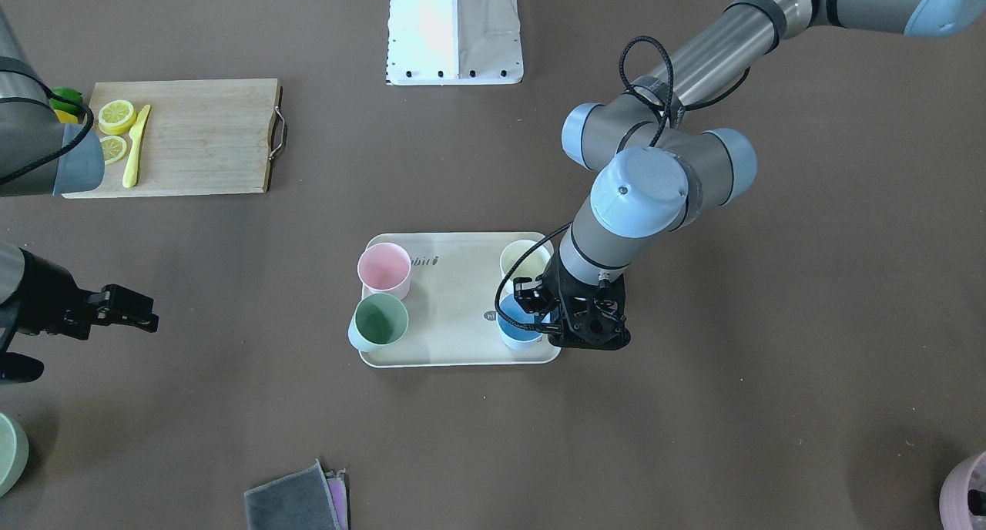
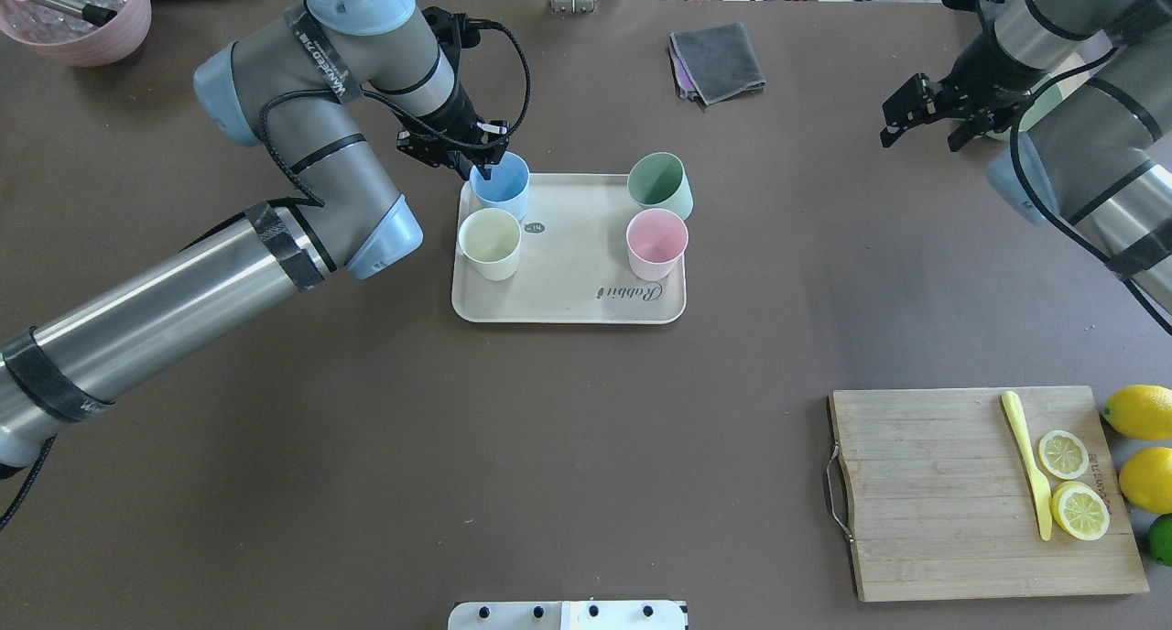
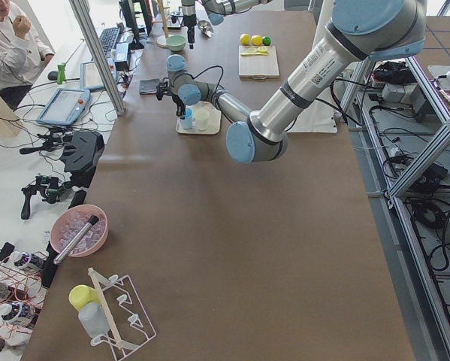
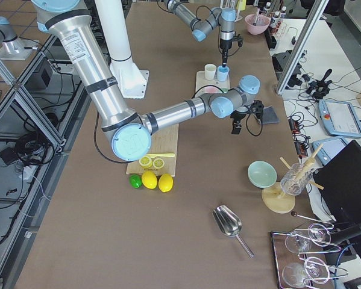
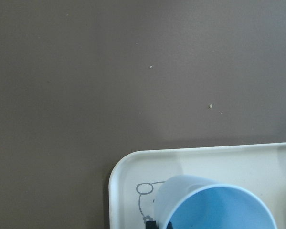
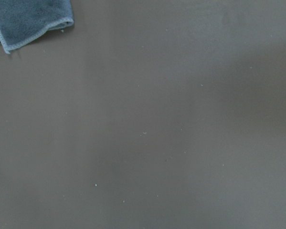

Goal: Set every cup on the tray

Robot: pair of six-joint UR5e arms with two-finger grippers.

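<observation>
**A:** Where are the cups?

**B:** I see all four upright on the tray (image 2: 568, 287), one near each corner. The pink cup (image 2: 656, 242) and green cup (image 2: 659, 183) stand at the short end toward the right arm. The cream cup (image 2: 490, 242) and blue cup (image 2: 504, 190) stand at the end toward the left arm.

**A:** And the left claw (image 2: 485, 165)?

**B:** It hangs straight down over the blue cup, fingers narrow. One finger is inside the rim and one outside. From my screens it looks pinched on the cup wall, though the wrist view only catches a fingertip at the frame's bottom edge. The cup's base sits on the tray.

**A:** And the right claw (image 2: 920, 135)?

**B:** It is spread wide and holds nothing. It hovers above the bare desk (image 2: 586, 429), well apart from the tray and not far from the grey cloth (image 2: 719, 55).
</observation>
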